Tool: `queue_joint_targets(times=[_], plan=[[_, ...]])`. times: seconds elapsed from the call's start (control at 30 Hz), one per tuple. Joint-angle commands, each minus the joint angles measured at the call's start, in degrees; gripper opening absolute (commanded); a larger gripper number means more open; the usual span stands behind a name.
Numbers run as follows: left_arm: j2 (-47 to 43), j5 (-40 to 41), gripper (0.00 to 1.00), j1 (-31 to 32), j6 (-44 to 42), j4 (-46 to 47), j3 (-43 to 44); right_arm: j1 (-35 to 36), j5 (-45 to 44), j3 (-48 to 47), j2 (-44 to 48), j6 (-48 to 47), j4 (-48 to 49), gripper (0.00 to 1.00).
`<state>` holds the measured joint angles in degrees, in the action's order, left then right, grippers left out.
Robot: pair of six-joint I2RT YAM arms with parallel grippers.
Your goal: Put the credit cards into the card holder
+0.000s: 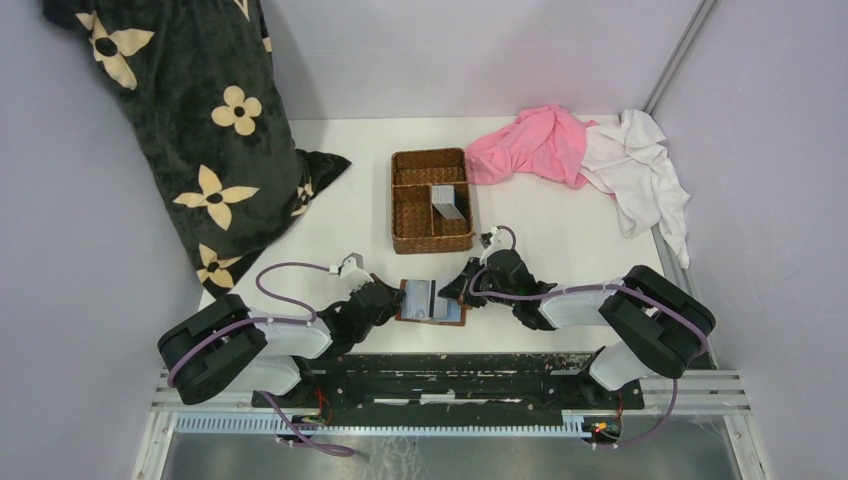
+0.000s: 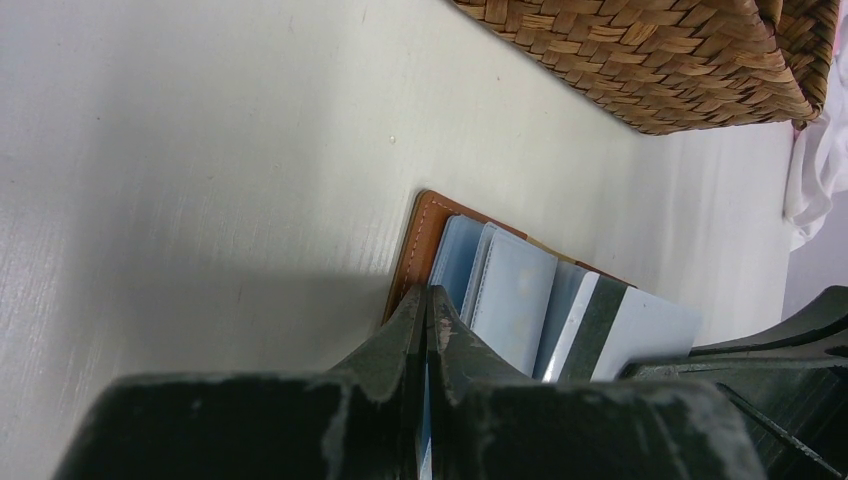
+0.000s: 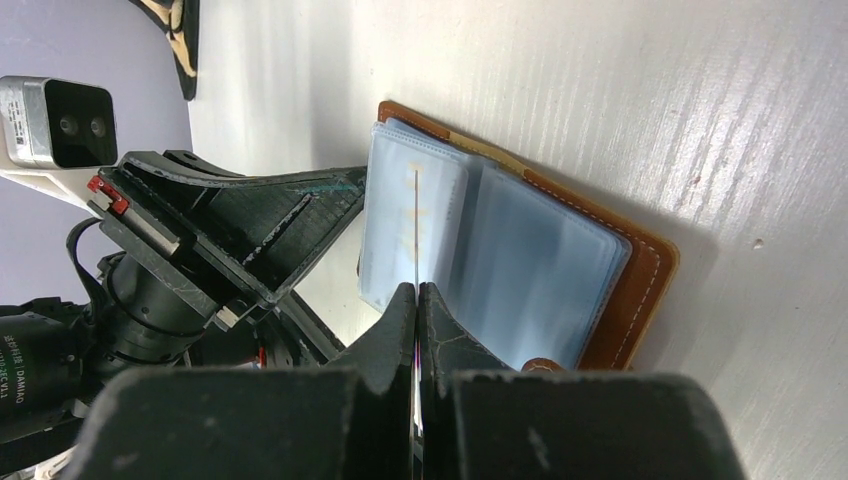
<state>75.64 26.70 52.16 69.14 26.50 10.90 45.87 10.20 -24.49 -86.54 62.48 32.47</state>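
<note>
The card holder (image 1: 445, 312) lies open near the table's front edge, brown leather (image 2: 425, 225) under clear bluish sleeves (image 3: 540, 270). My left gripper (image 1: 393, 303) (image 2: 427, 295) is shut on the edge of one sleeve at the holder's left side. My right gripper (image 1: 457, 292) (image 3: 417, 290) is shut on a credit card (image 3: 414, 215), seen edge-on over the sleeves. In the left wrist view that card (image 2: 650, 330) is grey with a dark stripe and is held up over the holder. More credit cards (image 1: 450, 201) stand in the wicker basket.
The wicker basket (image 1: 432, 235) (image 2: 650, 60) stands just behind the holder. A pink cloth (image 1: 530, 145) and a white cloth (image 1: 640, 165) lie at the back right. A black floral blanket (image 1: 200, 130) fills the back left.
</note>
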Motion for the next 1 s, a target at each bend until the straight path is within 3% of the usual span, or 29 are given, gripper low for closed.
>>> queue_joint_targets(times=[0.0, 0.97], plan=[[2.52, -1.91, 0.07, 0.56, -0.57, -15.47, -3.77, -0.39, -1.08, 0.77, 0.14, -0.78, 2.84, 0.01], [3.06, -2.05, 0.07, 0.51, -0.55, -15.71, -3.34, -2.67, 2.10, 2.50, -4.23, 1.58, 9.39, 0.01]])
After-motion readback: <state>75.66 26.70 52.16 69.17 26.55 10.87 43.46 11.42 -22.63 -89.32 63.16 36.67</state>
